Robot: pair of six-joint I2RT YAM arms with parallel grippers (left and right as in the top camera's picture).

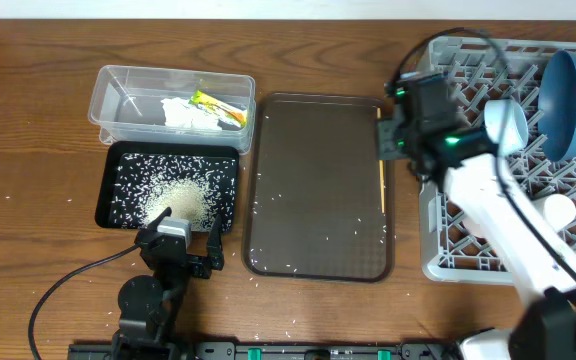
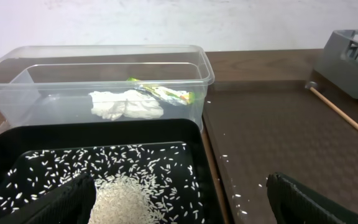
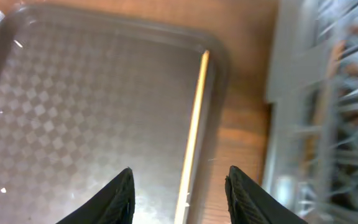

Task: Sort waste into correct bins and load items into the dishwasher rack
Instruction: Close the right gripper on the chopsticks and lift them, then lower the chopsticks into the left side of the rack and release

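You're hovering the right gripper (image 3: pixel 179 186), spread, over the chopstick (image 3: pixel 195 118) lying along the brown tray (image 3: pixel 73 106)'s right rim, lining up a pinch; left gripper (image 2: pixel 180 193) idling spread off its left rim.

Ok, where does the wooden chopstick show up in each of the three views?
Overhead: the chopstick lies along the right rim of the brown tray, right of centre.
Left wrist: the chopstick is at the far right, running diagonally over the brown tray.
Right wrist: the chopstick is mid-frame, running top to bottom along the tray's right edge.
Shared landmark: the brown tray's right rim.
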